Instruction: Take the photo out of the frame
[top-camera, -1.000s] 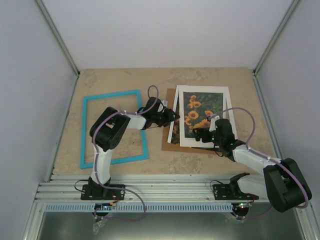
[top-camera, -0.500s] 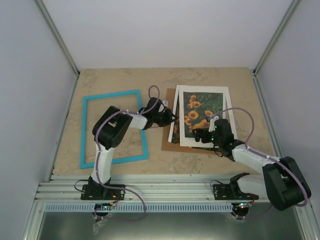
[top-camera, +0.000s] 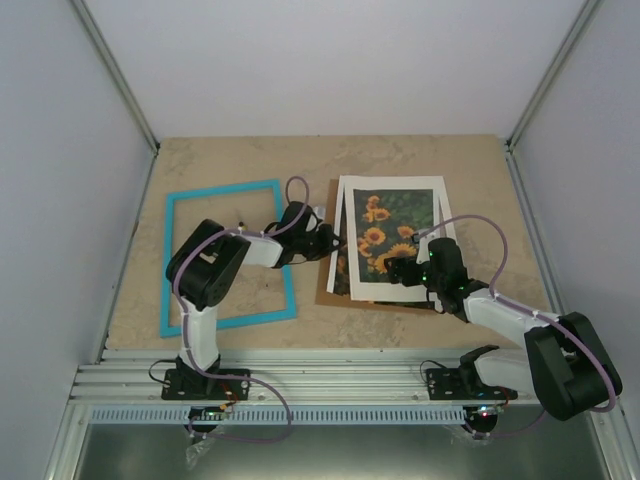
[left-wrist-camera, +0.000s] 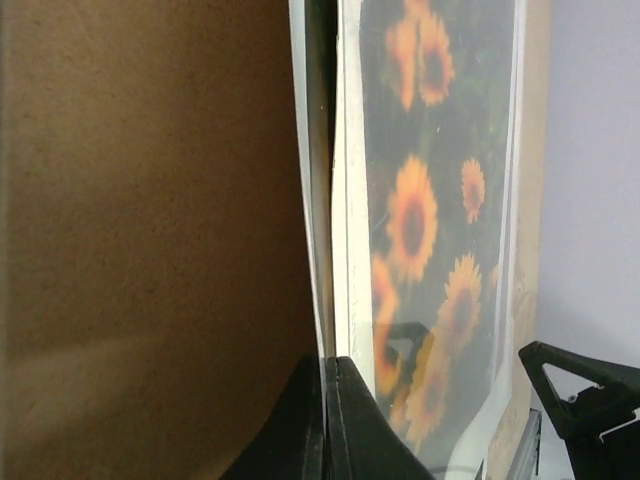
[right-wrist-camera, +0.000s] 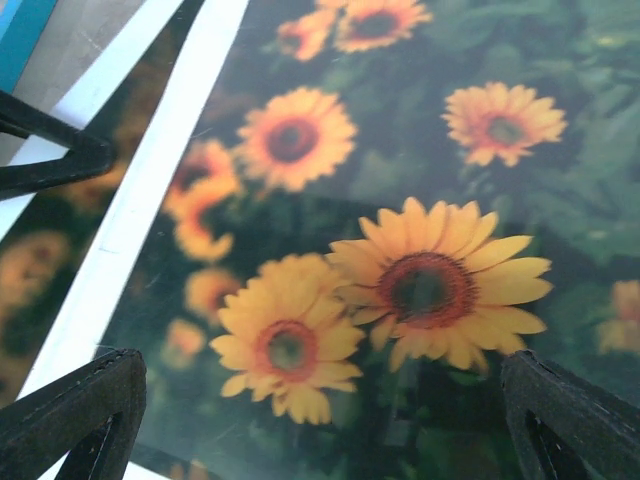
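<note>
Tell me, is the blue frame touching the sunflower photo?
Apart. The top view shows a strip of bare table between the frame and the photo.

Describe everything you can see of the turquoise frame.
The frame is a thin, bright turquoise rectangle, empty, with the beige table showing through its opening. It lies flat on the table's left half, slightly skewed, apart from the sunflower photo and brown backing board to its right. The left arm crosses over its right side; whether they touch cannot be told.
</note>
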